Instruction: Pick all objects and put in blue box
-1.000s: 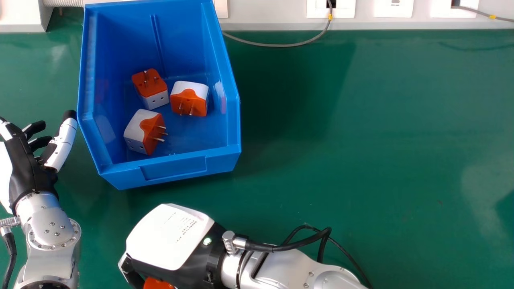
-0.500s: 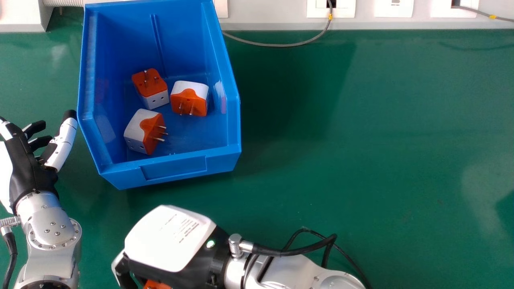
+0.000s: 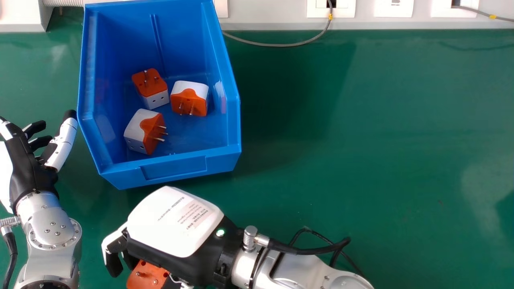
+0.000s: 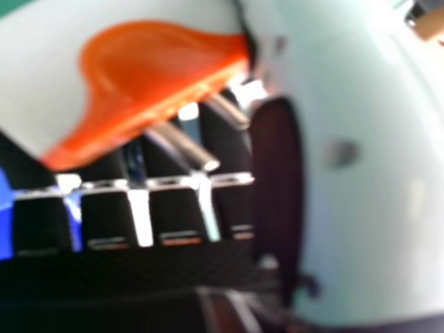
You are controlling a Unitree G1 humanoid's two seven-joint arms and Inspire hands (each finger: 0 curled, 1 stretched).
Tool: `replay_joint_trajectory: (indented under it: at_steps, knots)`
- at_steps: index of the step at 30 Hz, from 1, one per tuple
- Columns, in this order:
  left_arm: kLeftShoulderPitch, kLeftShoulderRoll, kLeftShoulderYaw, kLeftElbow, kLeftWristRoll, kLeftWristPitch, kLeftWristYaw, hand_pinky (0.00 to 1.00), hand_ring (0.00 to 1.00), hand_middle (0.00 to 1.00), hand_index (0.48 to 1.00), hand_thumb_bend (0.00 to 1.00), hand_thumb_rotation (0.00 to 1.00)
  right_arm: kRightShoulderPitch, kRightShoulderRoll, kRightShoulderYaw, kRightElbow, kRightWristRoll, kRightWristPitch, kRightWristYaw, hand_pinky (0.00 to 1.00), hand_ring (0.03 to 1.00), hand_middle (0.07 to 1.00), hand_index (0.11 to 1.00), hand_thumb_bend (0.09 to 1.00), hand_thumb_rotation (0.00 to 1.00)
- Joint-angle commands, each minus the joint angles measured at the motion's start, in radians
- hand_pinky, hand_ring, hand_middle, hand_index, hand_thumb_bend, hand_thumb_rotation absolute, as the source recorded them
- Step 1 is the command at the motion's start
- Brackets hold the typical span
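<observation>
"What's the right robot hand [image 3: 174, 228] gripping?"
"An orange-and-white adapter [image 3: 146, 277], fingers curled round it, on the near side of the blue box [image 3: 172, 167]"
"And inside the box?"
"Three more adapters [image 3: 154, 130], lying apart; the left robot hand [image 3: 30, 174] is open, just beside the box"

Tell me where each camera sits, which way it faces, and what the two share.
Head view: on the robot's head, looking forward and down at the green table and the blue box with three plugs inside. The left hand, right hand and both silver forearms show.

Right hand view: at the right hand, facing the held plug close up; its thumb shows.

Shared: the right hand and the orange-and-white plug it holds.
</observation>
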Motion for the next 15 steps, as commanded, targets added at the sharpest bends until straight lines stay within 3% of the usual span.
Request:
replay_joint_trajectory:
  at_steps: [1,11,15]
  knots:
    - [0.001,-0.009,-0.008,0.005,0.007,0.012,-0.011,0.6,0.74,0.81,0.87,0.63,0.55,0.0,0.004,-0.02,-0.04,0.022,-0.023,-0.026,0.35,0.394,0.489,0.535,0.514,0.0]
    - [0.005,-0.009,-0.01,-0.001,0.011,0.014,-0.007,0.6,0.74,0.81,0.869,0.64,0.55,0.021,-0.004,-0.066,-0.091,0.062,-0.058,-0.033,0.32,0.377,0.469,0.54,0.513,0.0]
    - [0.001,-0.006,-0.01,0.011,0.011,0.01,-0.008,0.6,0.74,0.81,0.869,0.64,0.55,0.03,-0.004,-0.076,-0.106,0.063,-0.063,-0.04,0.31,0.376,0.463,0.537,0.513,0.0]
